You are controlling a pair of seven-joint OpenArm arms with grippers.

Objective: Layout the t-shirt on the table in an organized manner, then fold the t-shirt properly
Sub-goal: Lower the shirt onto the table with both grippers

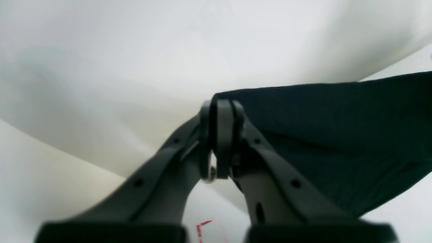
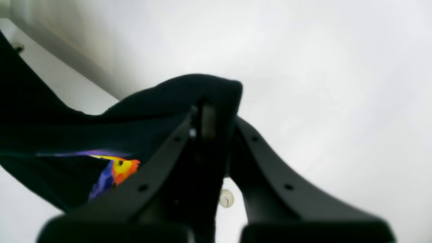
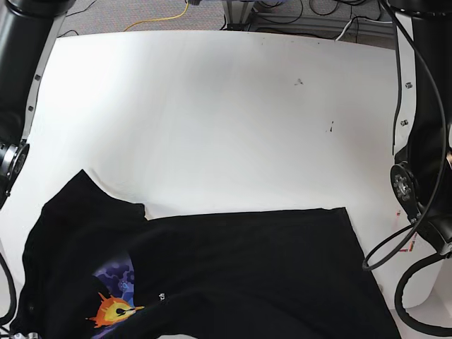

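Base view: white table [image 3: 212,106], both grippers [image 1: 221,135] [image 2: 211,125] clamped on the black t-shirt [image 3: 247,275].

The t-shirt [image 3: 233,268] is black cloth. Its printed patch [image 3: 116,286] is purple-blue, and on the patch sits an orange-yellow sun face [image 3: 111,311] with spiky rays. Small white lettering [image 3: 164,296] runs just beside the sun face. The table [image 3: 212,106] is white, with a few small dark specks on its surface and a red tape mark [image 1: 201,226] on it. Both grippers show dark grey-black fingers [image 1: 222,135].
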